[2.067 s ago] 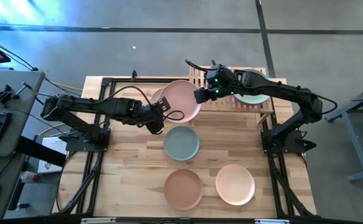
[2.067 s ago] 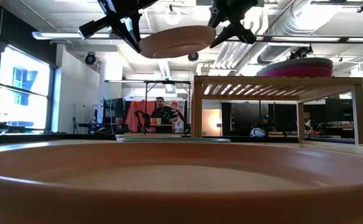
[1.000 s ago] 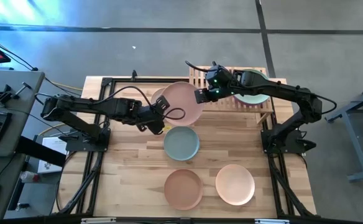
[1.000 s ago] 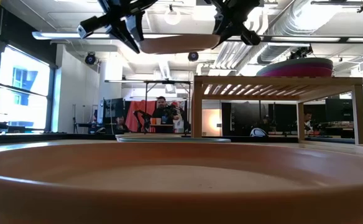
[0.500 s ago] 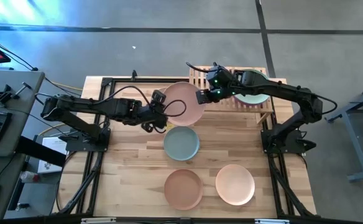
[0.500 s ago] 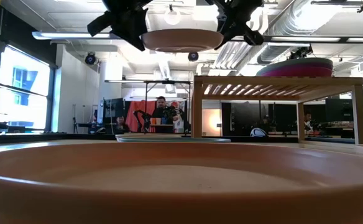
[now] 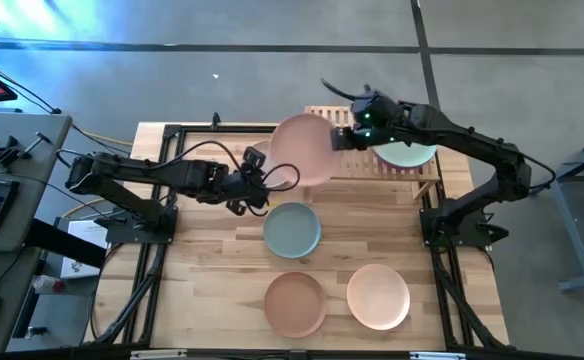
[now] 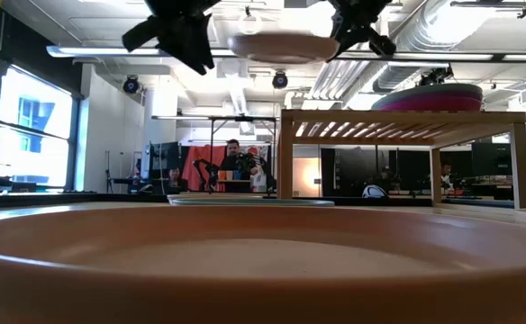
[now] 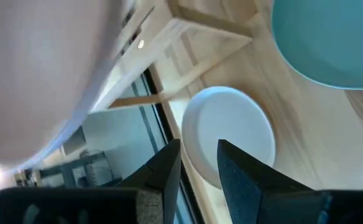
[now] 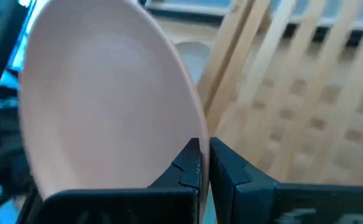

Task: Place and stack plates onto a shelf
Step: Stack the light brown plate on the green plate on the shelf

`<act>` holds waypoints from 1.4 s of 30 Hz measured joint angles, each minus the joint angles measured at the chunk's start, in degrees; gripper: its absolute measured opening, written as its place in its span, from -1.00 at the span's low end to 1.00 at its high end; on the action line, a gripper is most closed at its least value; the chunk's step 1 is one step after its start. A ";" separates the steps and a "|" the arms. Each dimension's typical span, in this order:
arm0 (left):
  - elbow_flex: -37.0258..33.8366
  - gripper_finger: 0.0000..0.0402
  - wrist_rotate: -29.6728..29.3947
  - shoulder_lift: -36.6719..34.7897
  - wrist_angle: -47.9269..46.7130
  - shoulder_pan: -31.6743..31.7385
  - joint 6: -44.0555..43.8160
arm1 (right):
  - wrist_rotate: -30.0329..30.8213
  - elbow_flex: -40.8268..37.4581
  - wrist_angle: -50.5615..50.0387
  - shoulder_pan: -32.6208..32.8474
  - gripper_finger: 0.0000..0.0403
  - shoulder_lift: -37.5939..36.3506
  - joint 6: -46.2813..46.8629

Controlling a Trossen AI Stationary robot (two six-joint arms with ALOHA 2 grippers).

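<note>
Plate (image 7: 301,150), pale pink, hangs clamped by its rim in your right gripper (image 7: 343,139) above the shelf's (image 7: 364,164) left end; left gripper (image 7: 263,183), fingers apart, sits just beside it.

A: Colours?
B: The raised plate (image 7: 301,150) is pale pink. On the light plank desk (image 7: 202,290): a grey-teal plate (image 7: 292,230), a terracotta plate (image 7: 295,303), a peach plate (image 7: 378,296).
A: And the shelf (image 7: 432,171)?
B: Light wood slats, with a mint plate (image 7: 408,156) over a magenta plate (image 8: 430,98). Both claws are dark.
</note>
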 joint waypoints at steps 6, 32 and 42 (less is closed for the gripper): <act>0.04 -0.52 0.13 -0.12 -0.19 1.86 -4.05 | -0.16 -0.13 -2.77 -1.77 -1.00 -2.21 -0.41; 0.04 -0.52 7.92 -0.12 0.84 8.95 -8.91 | 7.96 -0.11 -26.59 -16.51 -1.00 -24.97 3.87; 0.04 -0.52 9.84 -0.10 3.18 12.14 -8.88 | 14.76 -0.12 -34.26 -16.52 -1.00 -29.88 9.80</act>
